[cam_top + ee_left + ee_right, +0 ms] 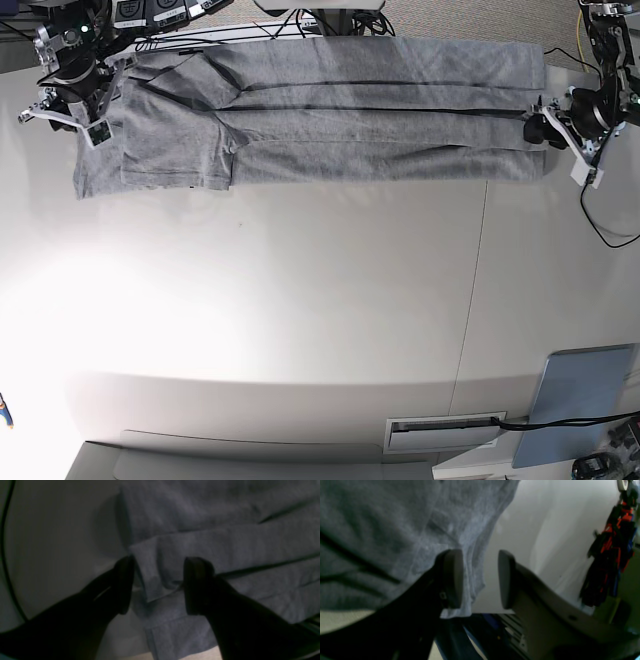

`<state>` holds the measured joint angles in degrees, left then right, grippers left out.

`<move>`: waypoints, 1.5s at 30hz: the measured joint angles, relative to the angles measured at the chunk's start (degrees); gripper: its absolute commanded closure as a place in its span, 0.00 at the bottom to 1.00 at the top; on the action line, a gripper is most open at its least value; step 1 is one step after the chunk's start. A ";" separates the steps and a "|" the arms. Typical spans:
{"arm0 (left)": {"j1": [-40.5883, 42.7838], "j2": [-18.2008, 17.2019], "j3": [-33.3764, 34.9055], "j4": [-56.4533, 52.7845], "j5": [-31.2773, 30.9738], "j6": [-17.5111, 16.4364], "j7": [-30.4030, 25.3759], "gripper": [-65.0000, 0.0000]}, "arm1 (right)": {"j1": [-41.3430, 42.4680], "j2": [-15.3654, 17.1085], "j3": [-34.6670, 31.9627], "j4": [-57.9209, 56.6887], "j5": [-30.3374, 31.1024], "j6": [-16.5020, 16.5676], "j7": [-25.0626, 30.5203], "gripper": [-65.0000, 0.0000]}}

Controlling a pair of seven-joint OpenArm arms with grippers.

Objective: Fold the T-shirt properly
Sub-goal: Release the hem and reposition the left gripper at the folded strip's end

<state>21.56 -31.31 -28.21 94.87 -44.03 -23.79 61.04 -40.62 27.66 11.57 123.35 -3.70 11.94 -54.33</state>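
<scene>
Already the T-shirt [330, 115] lies as a long narrow band along the far edge of the bench [300, 300], its sides turned in lengthwise, so 1 stage of folding looks done; by my judgement the crosswise folds, bringing the ends together, remain.

At the left of the base view, the right pincer [480, 577] stands with jaws apart; 1 finger [452, 577] rests against the cloth's hanging edge and the other is clear of it, so nothing is clamped. The sleeve end lies just beside and beneath it.

At the right, the left pincer [158, 585] has its jaws wide apart, straddling a folded corner of the hem without pinching it. The cloth stretches away from it.

No containers are in view.
</scene>
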 measured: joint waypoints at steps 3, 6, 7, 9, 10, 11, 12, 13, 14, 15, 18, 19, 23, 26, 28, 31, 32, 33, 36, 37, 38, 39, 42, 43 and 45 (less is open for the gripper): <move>1.66 0.07 -0.48 0.02 0.83 0.26 -2.49 0.49 | 0.00 -0.04 -0.02 0.00 1.44 0.07 0.20 0.64; 4.52 0.31 -3.13 -0.02 2.80 2.45 -4.81 0.49 | 0.02 -0.02 0.00 0.00 3.06 0.04 0.17 0.64; 5.57 0.28 -4.11 -0.02 2.58 2.38 -5.73 0.49 | 0.00 0.00 0.00 0.00 3.78 0.04 0.22 0.64; 7.26 0.52 -6.16 -0.02 1.88 2.38 -6.47 0.49 | 0.00 -0.02 -0.02 0.00 4.98 0.04 0.24 0.64; 7.93 1.14 -7.43 -0.04 0.33 2.38 -7.76 0.49 | -0.02 -0.02 0.00 0.00 5.75 0.04 0.35 0.64; 8.39 1.84 -8.41 -0.04 -1.53 2.12 -9.20 0.49 | 0.02 -0.02 0.00 0.00 6.71 0.04 0.44 0.64; 8.72 2.62 -9.11 -0.09 -2.82 1.38 -9.88 0.49 | 0.00 0.00 0.00 0.00 8.11 0.04 0.61 0.64; 8.76 3.48 -9.49 -0.35 -3.69 1.27 -10.21 0.49 | 0.00 -0.04 0.00 0.00 8.81 0.04 0.59 0.64; 8.70 4.37 -9.60 -0.96 -4.33 1.27 -10.91 0.49 | 0.00 -0.04 -0.02 0.00 9.70 0.26 0.59 0.64; 8.66 5.20 -9.60 -1.90 -5.29 1.27 -11.56 0.49 | 0.00 0.00 0.00 0.00 9.79 0.92 0.61 0.64; 8.70 6.54 -9.62 -6.03 -7.54 -1.09 -13.16 0.49 | 0.00 -0.02 -0.02 0.00 10.58 1.57 0.20 0.64; 8.68 6.71 -9.68 -7.93 -8.85 -1.75 -14.53 0.49 | 0.00 -0.02 -0.02 0.00 10.54 1.62 -0.09 0.64; 7.96 6.36 -9.90 -14.78 -16.68 -6.51 -16.39 0.49 | 0.00 0.00 0.00 0.00 10.45 1.62 -0.28 0.64; 7.28 6.36 -10.08 -18.88 -20.94 -9.27 -16.90 0.49 | 0.00 -0.02 -0.02 0.00 10.45 1.62 -0.28 0.64; 7.26 6.38 -10.08 -20.90 -24.11 -11.58 -16.81 0.49 | 0.00 0.00 0.00 0.00 10.45 1.62 -0.28 0.64; 7.26 6.36 -10.08 -23.43 -28.68 -15.04 -13.81 0.49 | 0.00 -0.02 0.00 0.00 10.47 1.62 -0.28 0.64; 7.26 6.36 -10.08 -24.20 -30.38 -16.28 -12.15 0.49 | 0.00 0.00 -0.02 0.00 10.45 1.62 -0.28 0.64; 7.28 6.40 -10.08 -24.92 -32.06 -16.61 -11.28 0.49 | 0.00 -0.02 0.00 0.00 10.47 1.62 -0.28 0.64; 7.15 6.54 -10.08 -25.90 -34.60 -16.61 -10.34 0.49 | 0.00 -0.02 0.00 0.00 10.45 1.64 -0.28 0.64; 6.97 6.51 -10.08 -25.90 -34.67 -16.59 -9.81 0.49 | 0.00 -0.02 -0.02 0.00 10.47 1.62 -0.28 0.64; 6.62 6.54 -10.08 -25.90 -34.67 -16.59 -9.40 0.49 | 0.00 -0.02 0.00 0.00 10.47 1.64 -0.28 0.64; 6.14 6.56 -10.08 -25.90 -34.56 -16.57 -9.14 0.50 | 0.00 -0.02 0.00 0.00 10.47 1.81 -0.28 0.64; 4.74 6.58 -10.08 -25.90 -34.01 -16.33 -8.50 0.55 | 0.00 0.00 0.00 0.00 10.47 1.81 -0.31 0.64; 4.55 6.60 -10.05 -25.90 -33.94 -16.33 -8.52 0.56 | 0.00 -0.02 -0.02 0.00 10.47 1.81 -0.31 0.64; 4.46 6.71 -10.05 -25.92 -33.86 -16.33 -8.55 0.56 | 0.00 -0.02 0.00 0.00 10.47 1.84 -0.35 0.64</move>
<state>26.02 -24.60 -38.26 68.95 -77.89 -40.12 52.49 -40.62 27.64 11.57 123.35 6.76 13.78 -54.68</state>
